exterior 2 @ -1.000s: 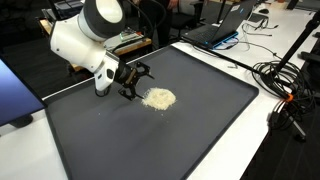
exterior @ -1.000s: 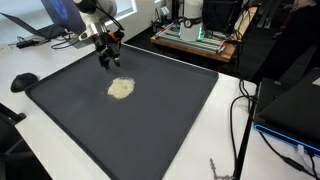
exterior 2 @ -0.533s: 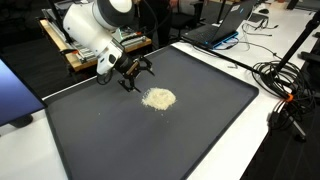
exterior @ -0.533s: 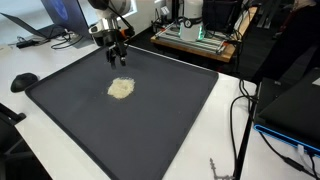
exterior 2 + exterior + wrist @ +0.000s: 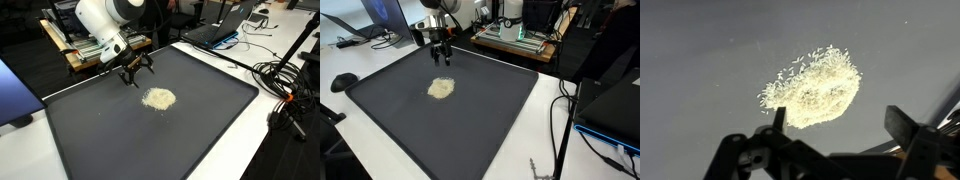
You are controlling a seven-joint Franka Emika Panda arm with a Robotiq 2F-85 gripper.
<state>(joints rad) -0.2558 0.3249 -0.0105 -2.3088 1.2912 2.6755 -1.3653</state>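
A small pale heap of grains, like rice (image 5: pixel 440 88) (image 5: pixel 158 98) (image 5: pixel 816 88), lies on a large dark grey mat (image 5: pixel 470 120) (image 5: pixel 150 140). My gripper (image 5: pixel 442 58) (image 5: pixel 133 76) (image 5: pixel 838 125) hangs open above the mat, a short way from the heap toward the mat's far edge, holding nothing. In the wrist view the heap lies just ahead of the two black fingers (image 5: pixel 779 117), nearer one of them. The white arm reaches in from the cluttered side of the table.
The mat covers most of a white table (image 5: pixel 350 65). A laptop (image 5: pixel 380 15) (image 5: pixel 225 25) stands by one corner, and a black mouse (image 5: pixel 344 81). A wooden rack with equipment (image 5: pixel 515 38) (image 5: pixel 95 48) stands beyond the far edge. Cables (image 5: pixel 285 85) lie beside the mat.
The arm has risen and drawn back from the heap toward the mat's far edge. The gripper stayed open. The heap has not moved.
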